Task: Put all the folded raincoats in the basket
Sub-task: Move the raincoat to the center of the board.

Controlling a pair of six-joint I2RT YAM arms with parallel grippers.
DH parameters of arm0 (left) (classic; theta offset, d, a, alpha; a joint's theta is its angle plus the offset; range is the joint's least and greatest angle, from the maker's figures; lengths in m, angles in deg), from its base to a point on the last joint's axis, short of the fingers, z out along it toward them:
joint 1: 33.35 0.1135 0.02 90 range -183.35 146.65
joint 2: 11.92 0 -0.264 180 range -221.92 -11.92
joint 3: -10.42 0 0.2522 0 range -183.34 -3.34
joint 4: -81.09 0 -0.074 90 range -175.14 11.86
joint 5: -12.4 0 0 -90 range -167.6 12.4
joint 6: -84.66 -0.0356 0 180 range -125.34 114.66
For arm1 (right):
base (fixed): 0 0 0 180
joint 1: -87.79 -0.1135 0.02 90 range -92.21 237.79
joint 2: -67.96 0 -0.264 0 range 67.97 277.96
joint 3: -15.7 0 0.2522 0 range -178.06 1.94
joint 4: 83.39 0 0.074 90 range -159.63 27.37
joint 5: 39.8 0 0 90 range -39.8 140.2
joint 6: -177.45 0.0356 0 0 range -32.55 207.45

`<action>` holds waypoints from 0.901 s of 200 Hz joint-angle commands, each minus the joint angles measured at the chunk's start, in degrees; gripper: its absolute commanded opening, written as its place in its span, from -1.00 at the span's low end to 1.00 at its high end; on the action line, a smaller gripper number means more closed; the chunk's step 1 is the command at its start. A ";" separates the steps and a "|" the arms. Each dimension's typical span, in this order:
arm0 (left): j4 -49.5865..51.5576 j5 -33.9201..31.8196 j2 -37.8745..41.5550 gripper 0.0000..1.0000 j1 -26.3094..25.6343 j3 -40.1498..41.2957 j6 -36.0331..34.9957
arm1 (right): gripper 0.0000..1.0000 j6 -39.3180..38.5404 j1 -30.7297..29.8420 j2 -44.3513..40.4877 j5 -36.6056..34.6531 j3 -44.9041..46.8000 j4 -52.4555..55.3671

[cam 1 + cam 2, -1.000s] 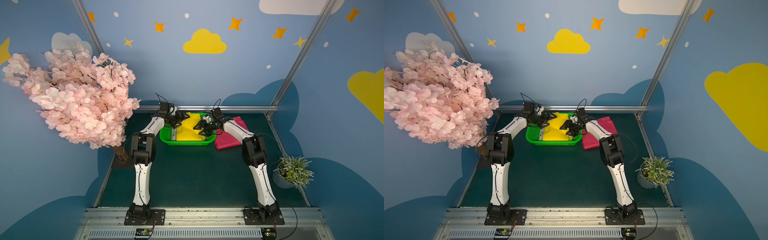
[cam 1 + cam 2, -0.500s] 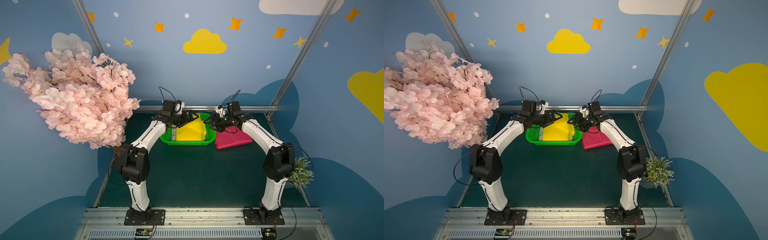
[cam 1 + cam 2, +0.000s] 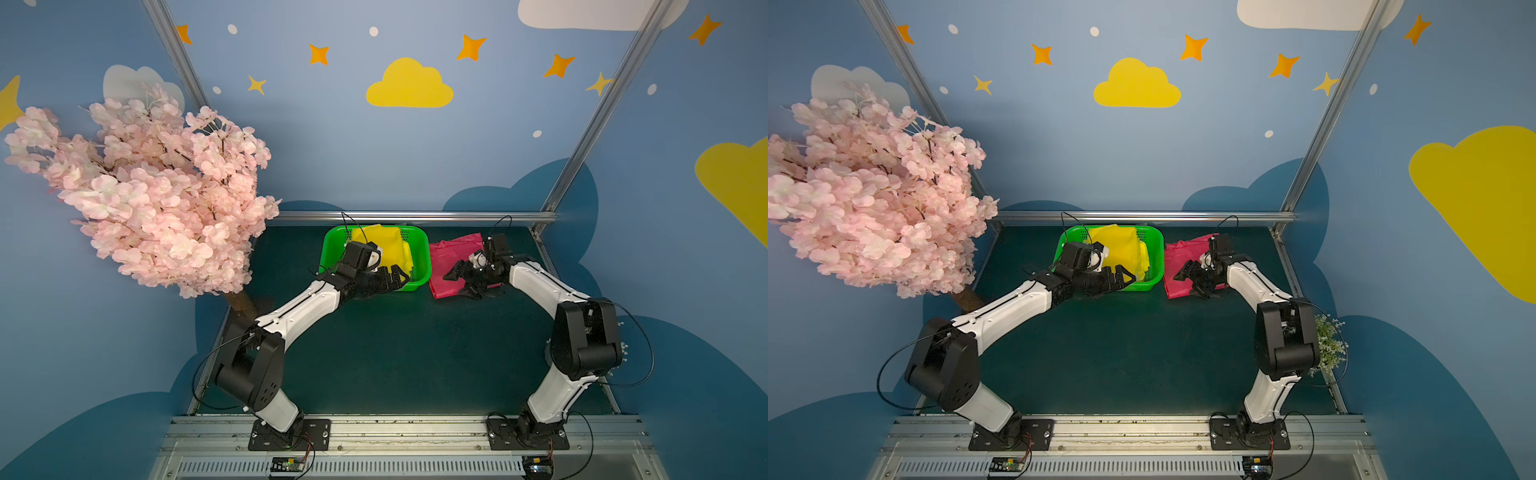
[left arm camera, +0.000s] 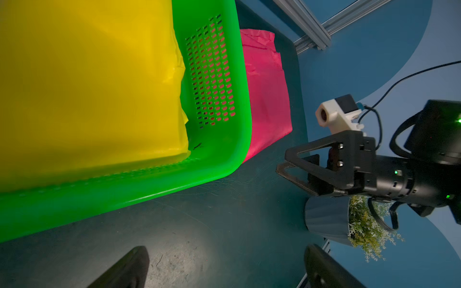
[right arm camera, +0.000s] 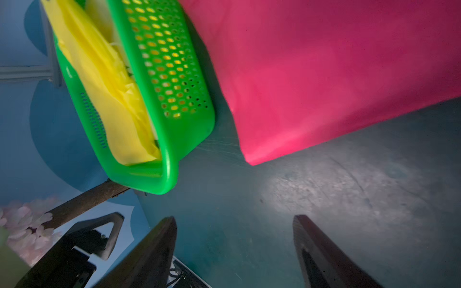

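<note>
Both are gaping wide and empty: left gripper (image 3: 394, 279) is hovering beside the basket (image 3: 424, 255) containing the yellow raincoat (image 3: 386, 245), right gripper (image 3: 460, 284) near the pink raincoat (image 3: 451, 254).

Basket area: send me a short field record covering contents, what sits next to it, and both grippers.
basket: green, at the far end of the table
in basket: yellow raincoat, folded, lying inside
beside basket: pink raincoat, folded, flat on the table, close alongside on the right arm's side
left gripper: open, empty, at the basket's near rim
right gripper: open, empty, by the pink raincoat's near edge
task state: yellow raincoat in, pink raincoat out
</note>
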 commanded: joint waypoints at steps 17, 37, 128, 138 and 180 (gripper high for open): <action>-1.15 -1.93 3.92 1.00 -1.05 2.81 0.75 | 0.55 1.73 4.49 2.48 -2.66 1.10 -0.59; -0.88 -2.49 5.69 1.00 -1.06 4.34 0.81 | 0.55 1.92 6.51 4.57 -3.65 0.64 -0.71; 1.42 -3.49 9.47 1.00 -0.79 6.08 -0.66 | 0.40 3.36 11.39 13.44 -4.25 -5.48 -1.83; 1.43 -3.43 9.54 1.00 -0.79 6.28 -0.66 | 0.34 3.41 11.46 14.15 -4.24 -6.15 -1.85; 1.01 -3.47 10.09 1.00 -0.62 7.41 -0.57 | -0.44 3.24 11.30 15.69 -3.02 -7.27 -2.20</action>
